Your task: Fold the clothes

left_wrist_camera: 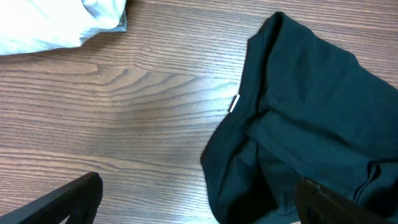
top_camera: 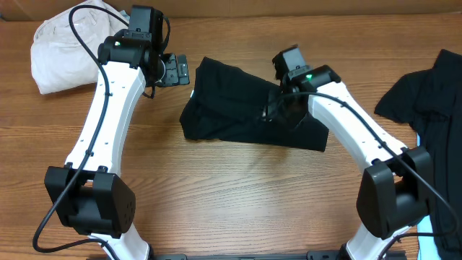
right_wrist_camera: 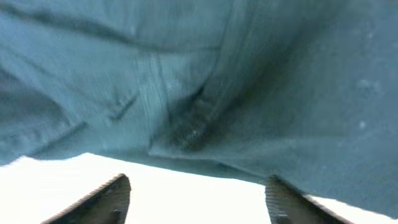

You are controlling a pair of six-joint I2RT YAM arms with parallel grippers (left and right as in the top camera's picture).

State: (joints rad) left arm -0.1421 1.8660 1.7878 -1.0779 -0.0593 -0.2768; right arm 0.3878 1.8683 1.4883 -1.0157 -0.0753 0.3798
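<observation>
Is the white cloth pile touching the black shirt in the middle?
Apart. The left wrist view shows bare table between the white cloth and the middle black shirt; the overhead view shows that gap too.

A crumpled garment [top_camera: 245, 108] lies mid-table [top_camera: 238, 195]; a cloth bundle [top_camera: 61, 50] sits back-left, a second garment [top_camera: 426, 101], perhaps several, far right.

The left arm [top_camera: 108, 123] reaches forward with its jaws spread wide, while the right arm [top_camera: 354, 126] bends inward, jaws parted and angled downward.
</observation>
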